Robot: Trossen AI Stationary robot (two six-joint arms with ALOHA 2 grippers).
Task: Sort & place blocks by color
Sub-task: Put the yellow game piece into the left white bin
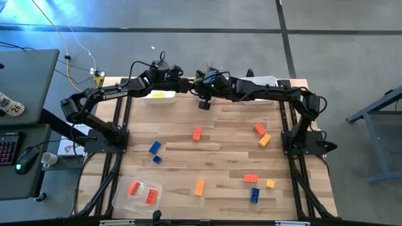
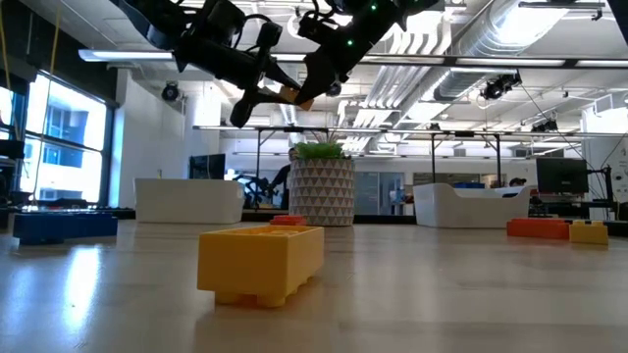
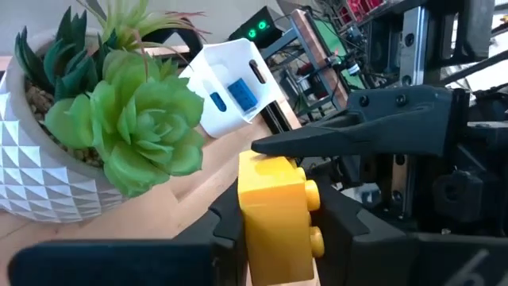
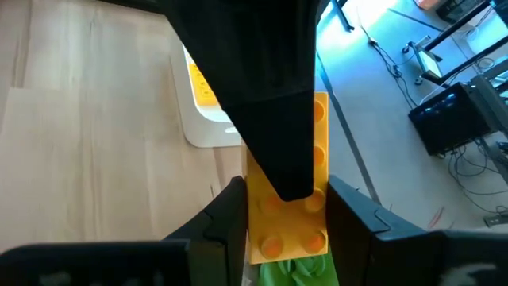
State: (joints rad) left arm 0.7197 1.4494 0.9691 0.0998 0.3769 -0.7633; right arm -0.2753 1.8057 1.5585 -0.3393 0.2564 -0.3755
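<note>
My left claw (image 3: 278, 218) up over far middle of surface (image 1: 220, 141), pinched tight on yellow brick (image 3: 274, 214). My right claw (image 4: 282, 226) meets it there, now letting go of same brick, studs showing between fingers (image 4: 214, 226). Both claws high above wood, potted plant (image 3: 103, 135) just below. White tray (image 1: 158, 97) with yellow pieces near left claw. Second white tray (image 3: 230, 91) holds blue brick. Other bricks, red, orange, blue, scattered across surface; two red in clear tray (image 1: 137, 193) at near left corner.
</note>
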